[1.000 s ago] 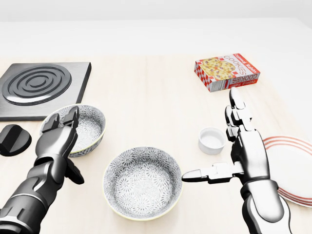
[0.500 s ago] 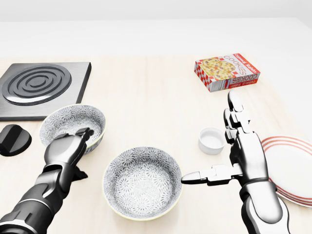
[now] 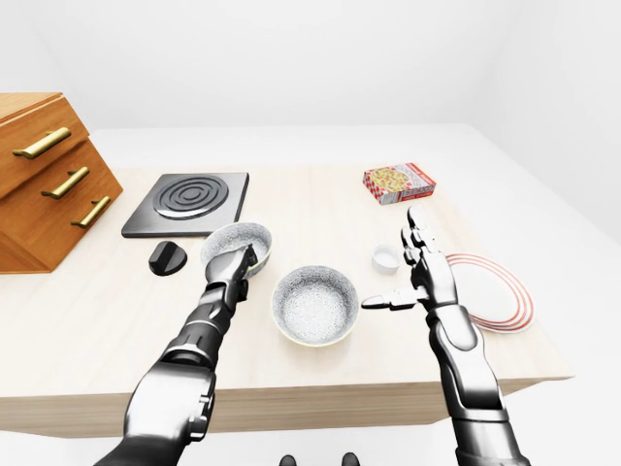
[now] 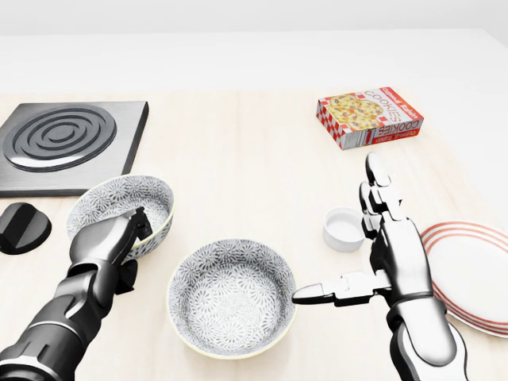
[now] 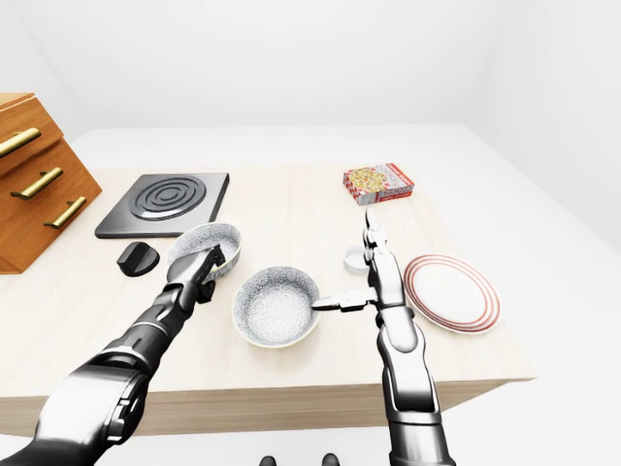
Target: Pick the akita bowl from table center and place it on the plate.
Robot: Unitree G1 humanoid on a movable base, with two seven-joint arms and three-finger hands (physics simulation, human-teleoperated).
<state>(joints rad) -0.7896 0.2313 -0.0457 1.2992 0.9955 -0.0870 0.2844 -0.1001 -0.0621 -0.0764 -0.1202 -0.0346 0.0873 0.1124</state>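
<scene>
Two grey patterned bowls stand on the wooden table: one [image 4: 232, 298] at the bottom centre of the head view, the other [image 4: 119, 202] to its upper left. My left hand [image 4: 125, 238] curls over the near rim of the left bowl, fingers inside and thumb outside. The right hand [image 4: 349, 248] is open, fingers straight up and thumb pointing left, its tip just short of the centre bowl's right rim. A white plate with red rings [image 4: 476, 270] lies right of that hand.
A small white cup [image 4: 344, 228] sits just left of my right fingers. A cookie box [image 4: 369, 119] lies at upper right, a black hob [image 4: 63, 143] and black knob [image 4: 22, 226] at left. A wooden drawer unit [image 3: 44, 175] stands left of the hob.
My left hand has curled from open into a grip and moved up onto the left bowl's near rim. The right hand drifted slightly left and down, still open.
</scene>
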